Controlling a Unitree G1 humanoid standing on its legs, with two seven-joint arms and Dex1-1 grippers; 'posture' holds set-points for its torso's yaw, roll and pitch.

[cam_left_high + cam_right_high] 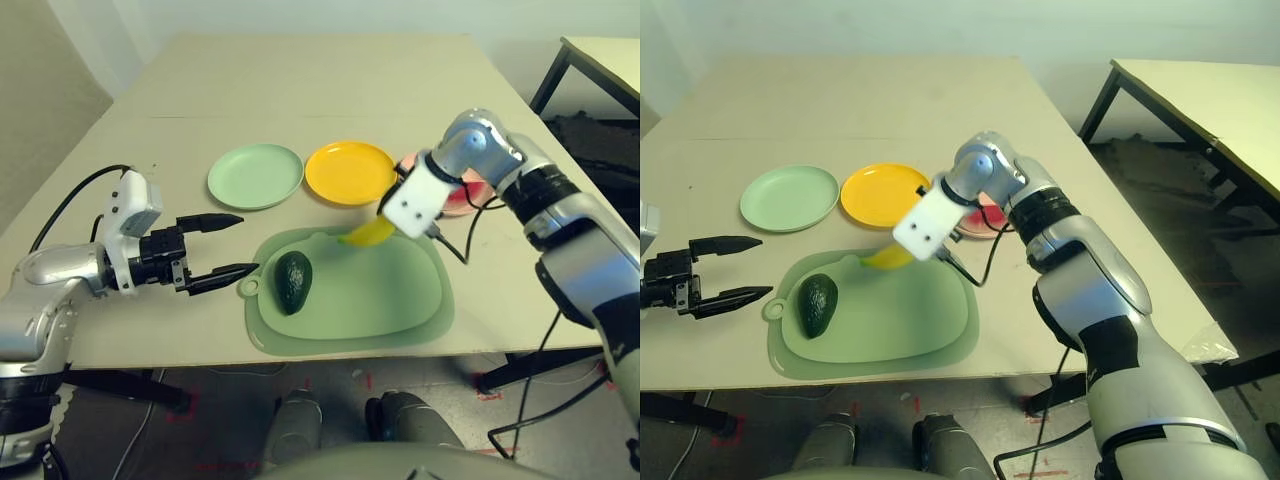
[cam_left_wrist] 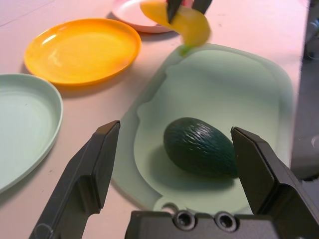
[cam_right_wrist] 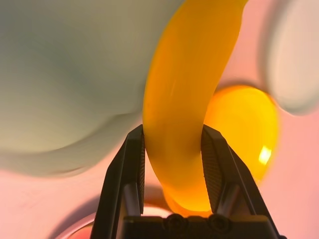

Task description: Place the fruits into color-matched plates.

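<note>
Jaws of the right gripper point(image 3: 172, 149) are clamped on the curved yellow plastic banana point(image 3: 187, 99), held above the large green rounded mat point(image 1: 390, 300) at its 12 o'clock edge. The left gripper point(image 1: 225, 245) stands wide and empty at the mat's 9 o'clock, facing the dark green avocado point(image 1: 293, 281) lying on it.

Spread black fingers point(image 2: 87, 174) frame the avocado point(image 2: 201, 148) lying on the green mat point(image 2: 239, 89).
</note>
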